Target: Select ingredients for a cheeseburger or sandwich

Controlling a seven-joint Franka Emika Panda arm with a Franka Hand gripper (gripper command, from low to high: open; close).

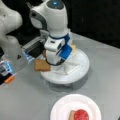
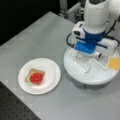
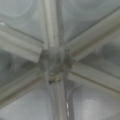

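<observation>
Hovering over the white turntable [image 2: 75, 72] — claw [image 2: 88, 55], no legible writing.

White rounded arm [image 2: 96, 15] with blue wrist band, black cable.

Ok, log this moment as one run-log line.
gripper: low over white divided tray, fingers hidden | sandwich: toast, lettuce, tomato stacked on white plate | tray: toast slice, yellow cheese square remain

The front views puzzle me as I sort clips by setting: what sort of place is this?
Probably a robotics lab bench, not a kitchen. A grey metal table carries a white divided turntable tray, and toy food, the sandwich, sits on a white plate. The robot arm hangs over the tray; its tool is hidden.
</observation>
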